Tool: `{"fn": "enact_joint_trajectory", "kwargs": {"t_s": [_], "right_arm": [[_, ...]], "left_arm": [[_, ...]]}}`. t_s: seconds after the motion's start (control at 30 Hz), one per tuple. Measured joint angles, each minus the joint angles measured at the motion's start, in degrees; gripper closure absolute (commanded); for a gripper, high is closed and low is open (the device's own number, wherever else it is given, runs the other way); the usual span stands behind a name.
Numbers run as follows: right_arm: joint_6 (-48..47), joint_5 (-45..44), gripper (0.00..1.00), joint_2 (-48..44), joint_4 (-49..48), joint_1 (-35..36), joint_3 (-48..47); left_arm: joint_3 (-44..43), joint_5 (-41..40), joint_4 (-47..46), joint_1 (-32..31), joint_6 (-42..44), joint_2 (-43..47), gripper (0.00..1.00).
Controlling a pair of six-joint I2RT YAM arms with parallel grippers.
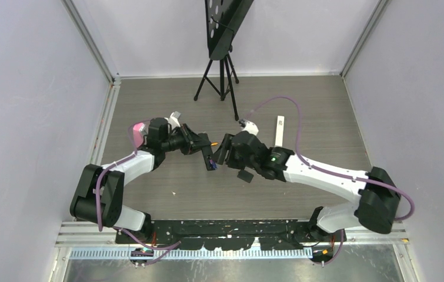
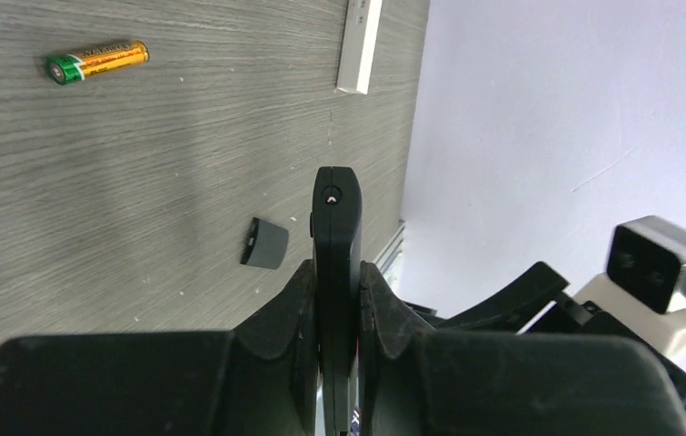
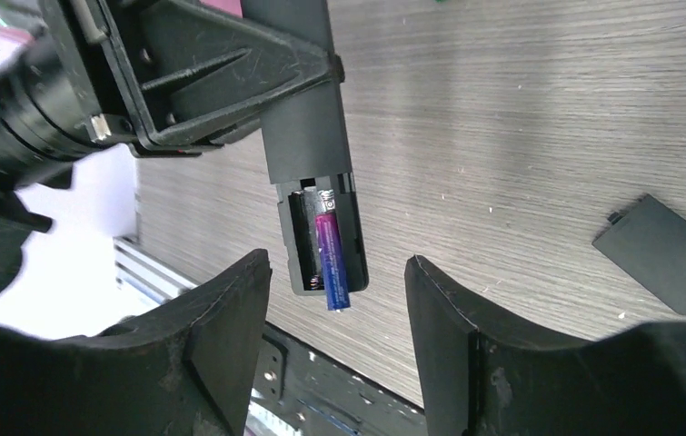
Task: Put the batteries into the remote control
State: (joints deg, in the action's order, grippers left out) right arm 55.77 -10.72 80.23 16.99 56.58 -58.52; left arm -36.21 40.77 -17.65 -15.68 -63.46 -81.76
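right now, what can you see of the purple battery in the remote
The purple battery is a slim cylinder with a wrap shading from magenta to blue and a silvery cap at its inner end. It lies lengthwise in one slot of the open compartment of the black remote, its blue end jutting past the edge, not fully seated.

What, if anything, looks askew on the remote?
The purple battery sits tilted in the black remote, its lower end jutting past the edge of the open compartment, so it looks not fully seated.

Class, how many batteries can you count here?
2: a purple battery in the open compartment of the remote control, end sticking out; an orange-yellow battery lying on the table. Others may be hidden.
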Motion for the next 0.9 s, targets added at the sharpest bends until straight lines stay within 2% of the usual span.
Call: {"fn": "enact_joint_trajectory", "kwargs": {"t_s": [0.2, 0.37, 0.53, 0.7, 0.9], "right_arm": [[7.4, -3.7, 0.33, -7.7, -10.7, -0.9, 9.7], [11.8, -4.5, 0.31, -9.6, -21.3, -0.9, 17.1], [14.7, -4.5, 0.31, -9.6, -30.0, -0.9, 21.6], [15.4, -4.8, 0.31, -9.6, -34.3, -0.9, 21.8], [13.8, -6.6, 0.37, -7.6, -33.3, -0.9, 20.2]], "left_arm": [[0.0, -1.8, -3.3, -0.1, -7.4, 0.0, 1.00], [0.0, -3.8, -6.9, -0.2, -14.6, 0.0, 1.00], [0.0, -6.6, -7.1, -0.2, -17.6, 1.1, 1.00], [0.0, -9.1, -4.7, -0.2, -17.5, 3.1, 1.00], [0.0, -10.4, -2.4, -0.4, -16.8, 3.8, 1.00]]}}
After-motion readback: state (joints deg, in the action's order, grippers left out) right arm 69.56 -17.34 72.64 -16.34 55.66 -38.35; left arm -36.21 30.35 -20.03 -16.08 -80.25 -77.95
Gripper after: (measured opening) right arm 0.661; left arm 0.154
